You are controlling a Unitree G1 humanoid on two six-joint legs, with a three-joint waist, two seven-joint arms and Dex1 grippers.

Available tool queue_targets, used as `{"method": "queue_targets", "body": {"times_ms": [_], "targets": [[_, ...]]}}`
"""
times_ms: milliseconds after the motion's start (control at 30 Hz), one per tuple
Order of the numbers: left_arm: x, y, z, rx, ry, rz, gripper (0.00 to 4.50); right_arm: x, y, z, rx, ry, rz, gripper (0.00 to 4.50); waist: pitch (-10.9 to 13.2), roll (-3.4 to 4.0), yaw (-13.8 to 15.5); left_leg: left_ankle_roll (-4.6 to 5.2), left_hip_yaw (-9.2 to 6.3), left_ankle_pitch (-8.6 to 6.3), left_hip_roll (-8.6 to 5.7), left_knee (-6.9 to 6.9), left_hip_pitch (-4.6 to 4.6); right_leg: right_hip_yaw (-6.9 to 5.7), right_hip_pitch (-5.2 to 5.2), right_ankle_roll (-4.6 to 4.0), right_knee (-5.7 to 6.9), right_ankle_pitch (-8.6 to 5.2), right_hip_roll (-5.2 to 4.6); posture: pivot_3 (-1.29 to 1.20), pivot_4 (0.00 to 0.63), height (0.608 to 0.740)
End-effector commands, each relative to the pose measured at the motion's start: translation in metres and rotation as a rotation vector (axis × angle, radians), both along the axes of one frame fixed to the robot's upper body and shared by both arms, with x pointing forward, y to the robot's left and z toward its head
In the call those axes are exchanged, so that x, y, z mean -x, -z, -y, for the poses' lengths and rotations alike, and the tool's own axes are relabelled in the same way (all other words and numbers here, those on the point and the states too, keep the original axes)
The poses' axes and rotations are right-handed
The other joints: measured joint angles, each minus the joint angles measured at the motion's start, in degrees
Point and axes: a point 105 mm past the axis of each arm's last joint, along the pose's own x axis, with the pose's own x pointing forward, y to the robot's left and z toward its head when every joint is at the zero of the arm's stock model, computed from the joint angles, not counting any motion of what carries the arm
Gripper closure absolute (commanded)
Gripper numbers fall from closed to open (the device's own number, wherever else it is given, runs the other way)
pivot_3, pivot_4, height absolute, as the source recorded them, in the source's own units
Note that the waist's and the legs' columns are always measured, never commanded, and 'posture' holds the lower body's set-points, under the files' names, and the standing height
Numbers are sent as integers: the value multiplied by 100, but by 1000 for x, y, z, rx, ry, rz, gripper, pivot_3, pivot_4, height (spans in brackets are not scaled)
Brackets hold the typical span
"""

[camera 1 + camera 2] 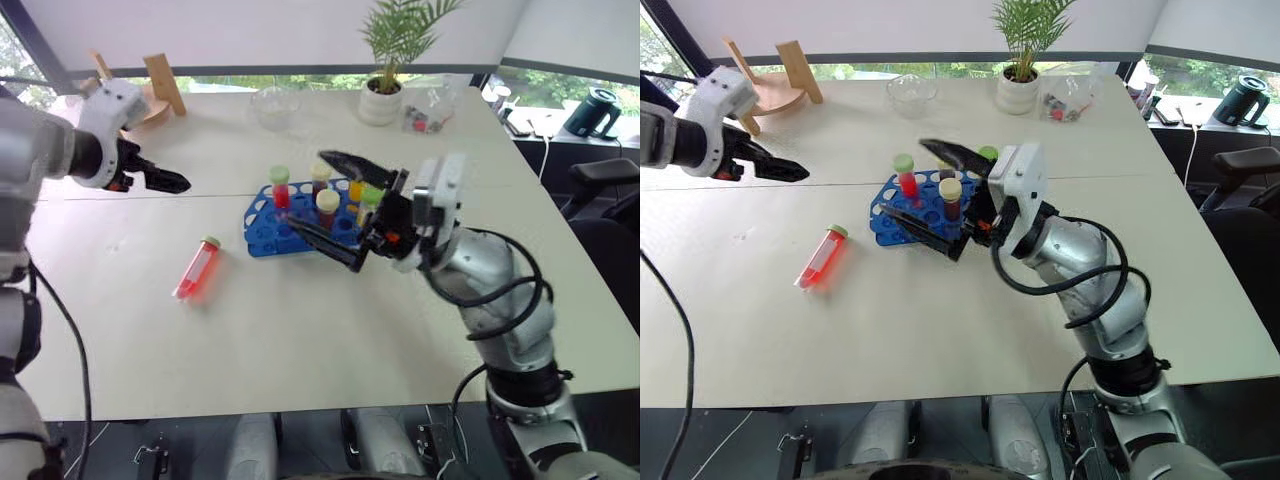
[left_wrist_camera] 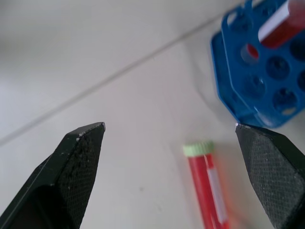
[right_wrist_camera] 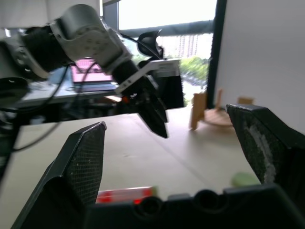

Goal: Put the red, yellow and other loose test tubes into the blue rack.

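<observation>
One loose test tube (image 1: 197, 270), red-pink liquid under a green cap, lies on the white table left of the blue rack (image 1: 262, 228). Upright in the rack are a red tube with a green cap (image 1: 279, 188), two cream-capped dark tubes (image 1: 327, 206) and two green-capped yellowish tubes (image 1: 370, 200). My right gripper (image 1: 306, 190) hovers level over the rack's near right side, open and empty. My left gripper (image 1: 178, 182) hangs above the table to the far left, open and empty. The left wrist view has the lying tube (image 2: 207, 186) between its fingers (image 2: 78, 157).
At the table's far edge stand a potted plant (image 1: 380, 100), a glass bowl (image 1: 275, 105), a wooden stand (image 1: 160, 88) and a small bag of items (image 1: 425, 118). A dark kettle (image 1: 597, 110) sits on a side table at the right.
</observation>
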Motion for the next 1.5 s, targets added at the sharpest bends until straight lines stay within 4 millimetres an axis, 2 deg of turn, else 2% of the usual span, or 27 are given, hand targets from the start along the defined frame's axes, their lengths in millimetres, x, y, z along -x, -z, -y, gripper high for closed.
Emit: {"method": "queue_targets", "body": {"times_ms": [33, 100, 233, 500, 633, 733, 867, 900, 967, 1033, 1100, 1167, 1200, 1267, 1300, 1367, 1500], "targets": [[7, 18, 6, -22, -27, -188, 0, 42, 2, -2, 115, -248, -107, 28, 2, 1, -24, 1, 2, 0, 0, 1, 1, 2, 0, 0, 0, 0, -1, 0, 150, 740], [5, 27, 6, -45, -48, -227, 0, 47, 7, 0, 168, -267, -139, 28, 3, 2, -62, 5, 2, -3, 1, -1, 0, 4, -4, -1, -2, -1, 1, 0, 150, 740], [7, 55, 5, -102, -102, -319, 0, 43, 12, 5, 197, -228, -158, 28, 7, -2, -105, 8, 1, -4, 7, -3, -5, 5, -20, -6, 6, -4, 8, 0, 150, 740], [13, 91, 2, -128, -130, -420, 0, 39, 14, 2, 191, -160, -165, 28, 8, -3, -36, 8, 4, -4, 5, 0, -16, 7, -29, -5, 6, -4, 4, 0, 150, 740], [9, 104, 3, -123, -151, -428, 0, 35, 13, 3, 178, -135, -167, 28, 6, -3, -16, 8, 4, -3, 4, 3, -17, 6, -29, -5, 6, -4, 4, 0, 150, 740], [5, 110, 10, -111, -140, -421, 1367, 30, 13, 3, 169, -109, -163, 0, 5, 0, -9, 8, 4, -3, -1, 5, -12, 6, -22, -4, 7, -3, -1, 0, 150, 740], [1, 116, 20, -105, -116, -407, 3508, 24, 15, 4, 181, -71, -164, 0, 3, 3, 28, 8, 4, -3, -3, 10, -10, 6, -15, -3, 7, -3, -3, 0, 150, 740], [-1, 117, 22, -101, -114, -400, 3710, 23, 16, 5, 183, -68, -168, 0, 2, 5, 50, 8, 4, -3, -5, 10, -10, 6, -14, -3, 7, -3, -4, 0, 150, 740], [-5, 116, 27, -68, -118, -378, 3717, 21, 20, 7, 189, -58, -182, 0, -3, 15, 147, 8, 3, -3, -8, 12, -6, 6, -10, -2, 7, -3, -5, 0, 150, 740], [-12, 111, 29, -23, -117, -330, 3717, 17, 26, 11, 202, -31, -198, 0, -4, 17, 188, 8, -1, -3, -9, 14, -4, 3, -4, -1, 7, -4, -6, 0, 150, 740], [-25, 98, 30, 44, -56, -190, 3717, 12, 33, 21, 217, 19, -210, 0, -6, 22, 210, 9, -4, -2, -13, 19, 2, 1, 9, -1, 7, -4, -9, 0, 150, 740], [-40, 66, 34, 177, 57, 65, 3717, 5, 38, 33, 211, 83, -228, 0, -5, 29, 257, 8, -4, -2, -17, 21, 12, 2, 22, 1, 4, -4, -14, 0, 150, 740], [-42, 40, 39, 291, 158, 240, 3717, 1, 41, 41, 207, 119, -237, 0, -4, 29, 274, 6, -5, -1, -14, 25, 10, 0, 21, 0, 4, -4, -14, 0, 150, 740], [-22, -11, 48, 477, 346, 533, 3717, -5, 45, 54, 199, 176, -259, 0, 5, 14, 295, -3, -5, 5, -8, 28, 6, -1, 20, -1, 3, -3, -16, 0, 150, 740], [-12, -24, 49, 546, 372, 602, 3717, -8, 48, 60, 202, 196, -268, 0, 15, -4, 295, -17, -11, 13, -3, 33, -2, -11, 19, -2, 4, -3, -16, 0, 150, 740], [-1, -36, 53, 673, 357, 699, 3717, -11, 52, 70, 215, 222, -283, 0, 15, -11, 290, -25, -11, 16, 0, 33, -7, -12, 20, 2, -3, 1, -21, 0, 150, 740], [5, -18, 71, 647, 334, 893, 3717, -19, 50, 79, 212, 224, -314, 0, 1, 14, 245, -18, 2, 12, -14, 25, 24, 3, 48, 18, -14, 9, -27, 0, 150, 740]]}}
